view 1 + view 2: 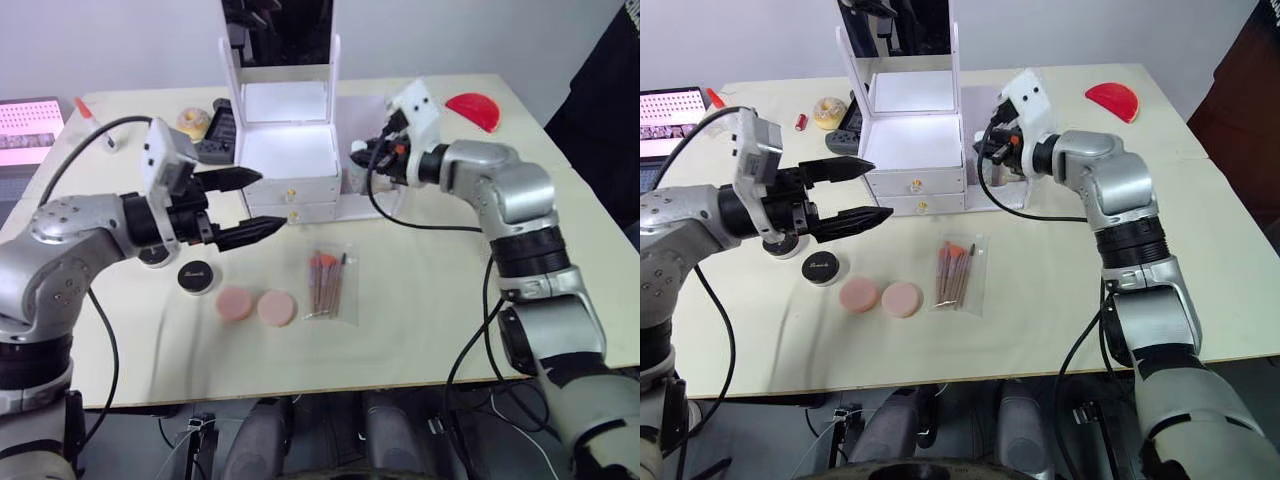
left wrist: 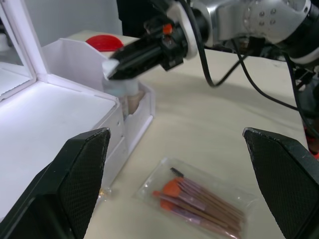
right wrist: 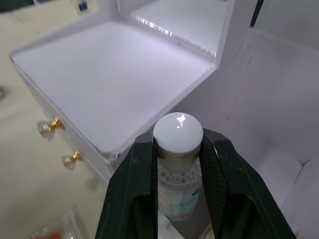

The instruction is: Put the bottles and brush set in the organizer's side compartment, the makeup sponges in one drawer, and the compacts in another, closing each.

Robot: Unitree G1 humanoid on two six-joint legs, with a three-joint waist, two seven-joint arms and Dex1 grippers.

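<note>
My right gripper (image 3: 178, 167) is shut on the slim clear bottle (image 3: 178, 133) just below its white cap, holding it upright in the side compartment (image 2: 144, 113) of the white organizer (image 1: 288, 150). The wider beige bottle (image 2: 132, 102) stands in that bin beside it. Both gold-knobbed drawers (image 1: 291, 203) are shut. My left gripper (image 1: 272, 202) hovers open in front of the drawers, holding nothing. On the table in front lie the brush set (image 1: 330, 284), two peach makeup sponges (image 1: 236, 303) (image 1: 277, 308) and a black compact (image 1: 196, 276). A second compact (image 1: 152, 258) is partly hidden under my left arm.
A red half-round object (image 1: 473, 108) lies at the back right. A yellowish toy donut (image 1: 192, 122), a red-tipped glue bottle (image 1: 85, 108) and a pink screen (image 1: 28, 130) sit at the back left. A person in dark clothing (image 1: 612, 95) stands at the right edge.
</note>
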